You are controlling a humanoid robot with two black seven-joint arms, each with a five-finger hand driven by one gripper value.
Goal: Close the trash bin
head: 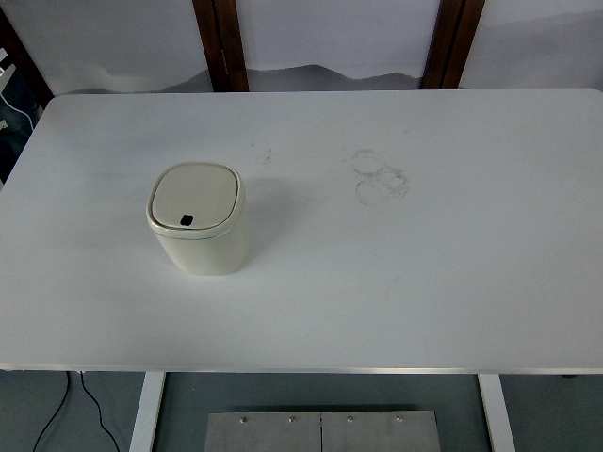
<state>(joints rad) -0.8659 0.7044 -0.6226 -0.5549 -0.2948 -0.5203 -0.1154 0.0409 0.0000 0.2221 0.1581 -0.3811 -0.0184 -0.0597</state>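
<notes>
Looked like a plain lab or test room rather than a home. Marked by a large white table (452,282) on white metal legs (148,414), its top scuffed with faint ring stains (379,179). Behind the table, pale wall panels (330,33) with grey hill-like shapes, split by dark wooden posts (221,42). Under the table's near edge, a grey floor, a loose black cable (57,414) and a bolted metal plate (322,431). On the table's left half, one small cream trash bin (198,221), lid down.
</notes>
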